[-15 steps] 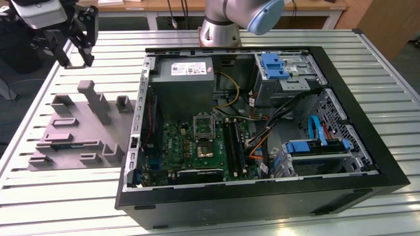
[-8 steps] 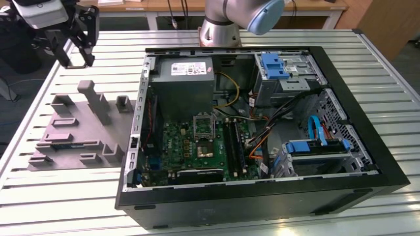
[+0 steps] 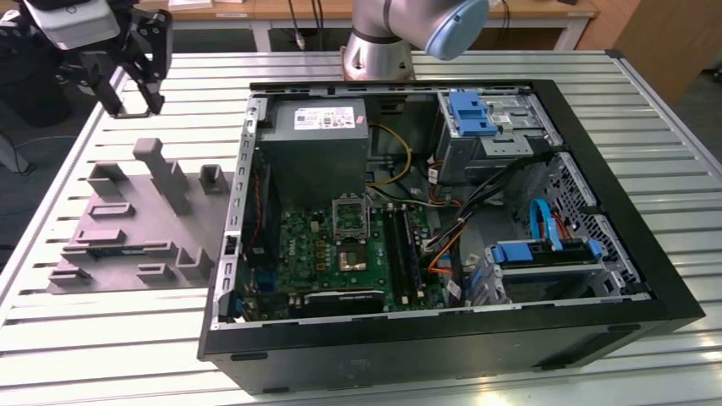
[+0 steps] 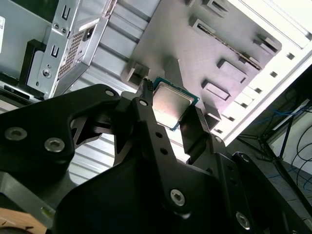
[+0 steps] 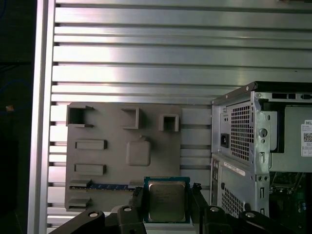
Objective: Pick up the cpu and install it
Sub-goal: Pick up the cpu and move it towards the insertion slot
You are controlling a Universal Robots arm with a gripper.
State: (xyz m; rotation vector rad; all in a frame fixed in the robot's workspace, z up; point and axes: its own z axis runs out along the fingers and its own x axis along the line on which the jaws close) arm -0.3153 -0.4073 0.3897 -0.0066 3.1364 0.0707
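The cpu (image 5: 166, 200), a flat square chip with a silver-grey top and a thin green edge, is clamped between my two black fingers in both wrist views. My gripper (image 5: 167, 202) is shut on it, one finger on each side (image 4: 170, 109). In the exterior view the gripper (image 3: 134, 108) hangs high above the slatted table at the far left, beyond the grey moulded tray (image 3: 135, 228). The open computer case (image 3: 451, 211) lies to the exterior view's right of the tray, with the motherboard (image 3: 338, 254) and its socket (image 3: 350, 218) facing up.
The tray (image 5: 122, 146) has upright blocks and a thin blue-green strip (image 5: 105, 186) in one slot. A power supply (image 3: 321, 127), drive cages with blue clips (image 3: 474, 114) and loose cables (image 3: 474, 211) crowd the case. The case's metal wall (image 5: 239, 146) stands beside the tray.
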